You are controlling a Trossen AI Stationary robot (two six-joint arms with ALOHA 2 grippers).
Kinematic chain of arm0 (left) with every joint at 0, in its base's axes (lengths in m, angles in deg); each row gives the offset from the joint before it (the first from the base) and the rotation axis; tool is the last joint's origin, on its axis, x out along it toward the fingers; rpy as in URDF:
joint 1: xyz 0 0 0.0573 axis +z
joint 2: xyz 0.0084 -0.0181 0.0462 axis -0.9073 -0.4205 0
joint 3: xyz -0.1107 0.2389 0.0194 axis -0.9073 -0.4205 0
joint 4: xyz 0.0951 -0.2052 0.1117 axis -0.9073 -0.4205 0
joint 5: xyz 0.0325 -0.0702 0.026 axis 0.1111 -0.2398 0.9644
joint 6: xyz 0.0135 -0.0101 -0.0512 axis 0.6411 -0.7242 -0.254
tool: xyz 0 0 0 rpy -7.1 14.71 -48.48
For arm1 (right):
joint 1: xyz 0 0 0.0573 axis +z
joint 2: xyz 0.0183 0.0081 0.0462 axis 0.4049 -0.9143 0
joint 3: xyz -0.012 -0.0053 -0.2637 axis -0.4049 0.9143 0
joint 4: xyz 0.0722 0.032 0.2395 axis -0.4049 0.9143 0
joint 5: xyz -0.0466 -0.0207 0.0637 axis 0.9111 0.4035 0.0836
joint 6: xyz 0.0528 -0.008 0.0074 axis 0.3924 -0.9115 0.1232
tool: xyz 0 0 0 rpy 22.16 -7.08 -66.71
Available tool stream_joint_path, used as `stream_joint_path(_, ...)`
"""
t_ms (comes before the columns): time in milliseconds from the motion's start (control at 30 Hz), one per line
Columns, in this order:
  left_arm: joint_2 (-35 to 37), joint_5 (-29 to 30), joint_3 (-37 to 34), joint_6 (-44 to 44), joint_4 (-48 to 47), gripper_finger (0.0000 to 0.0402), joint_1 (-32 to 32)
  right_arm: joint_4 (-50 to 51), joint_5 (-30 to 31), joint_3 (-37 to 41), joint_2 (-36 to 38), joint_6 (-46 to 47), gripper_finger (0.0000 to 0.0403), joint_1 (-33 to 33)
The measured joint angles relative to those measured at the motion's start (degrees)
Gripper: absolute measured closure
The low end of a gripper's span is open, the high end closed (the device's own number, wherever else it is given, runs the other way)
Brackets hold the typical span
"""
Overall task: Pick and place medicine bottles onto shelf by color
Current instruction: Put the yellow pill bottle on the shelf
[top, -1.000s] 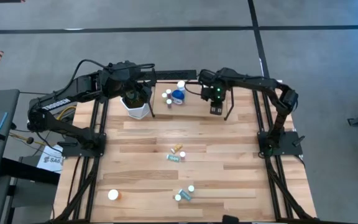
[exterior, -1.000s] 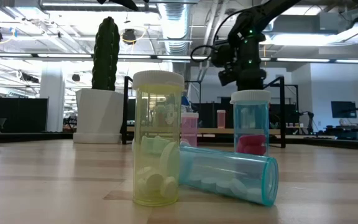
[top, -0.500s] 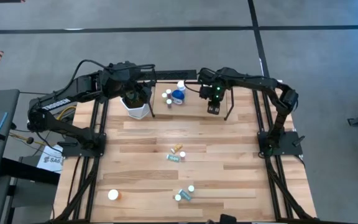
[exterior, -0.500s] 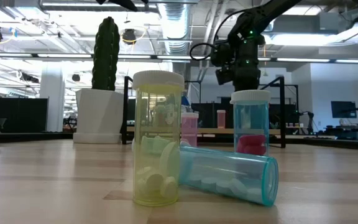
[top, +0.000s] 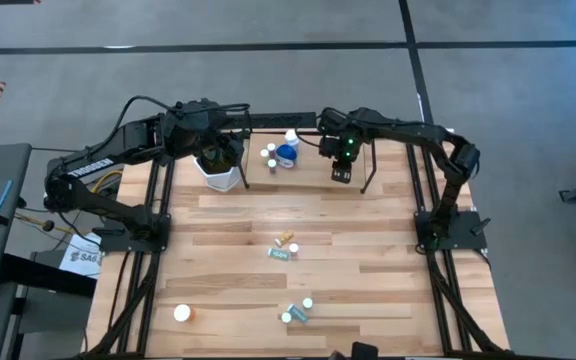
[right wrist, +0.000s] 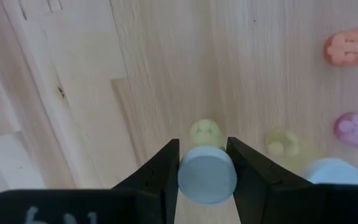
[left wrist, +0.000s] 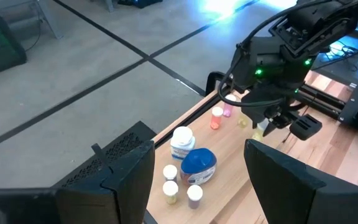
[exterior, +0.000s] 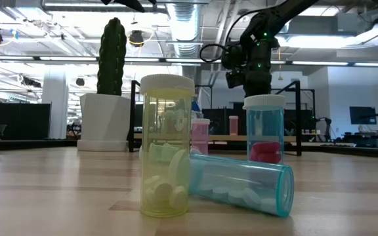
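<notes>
My right gripper (top: 341,172) is over the shelf (top: 360,150) at the table's far edge, shut on a small yellow bottle with a white cap (right wrist: 207,177). My left gripper (left wrist: 197,149) is open and empty beside the white cactus pot (top: 218,172). On the shelf stand the rounded blue bottle (left wrist: 197,163), a white one (left wrist: 182,142), several tiny white-capped ones (left wrist: 169,190), and orange (left wrist: 216,118), pink (left wrist: 227,111) and yellow (left wrist: 242,120) ones. Teal and amber bottles (top: 282,247) lie mid-table, more (top: 296,312) near the front. My right gripper pinches the yellow bottle between its two fingers at the white cap's rim (right wrist: 182,177). The fingers come from above, pointing down. The bottle hangs upright below them, its yellow bottom (right wrist: 206,132) toward the shelf board; I cannot tell whether it touches the board.
In the right wrist view, a yellow bottle (right wrist: 281,142), a pink one (right wrist: 353,127), an orange one (right wrist: 347,48) and a white cap (right wrist: 331,173) stand close by. An orange bottle (top: 182,313) stands at the front left. The shelf's black posts (top: 368,182) rise near my right gripper.
My right gripper has gone a little toward the table's left and far edge over the shelf, still shut on the yellow bottle.
</notes>
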Motion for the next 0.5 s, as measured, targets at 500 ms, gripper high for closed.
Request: stream_joint_path(500, 0.0, 0.0, 0.0, -0.1, 0.0, 0.0167, 0.0, -0.2, 0.3, 0.0, -0.1, 0.1, 0.0258, -1.1)
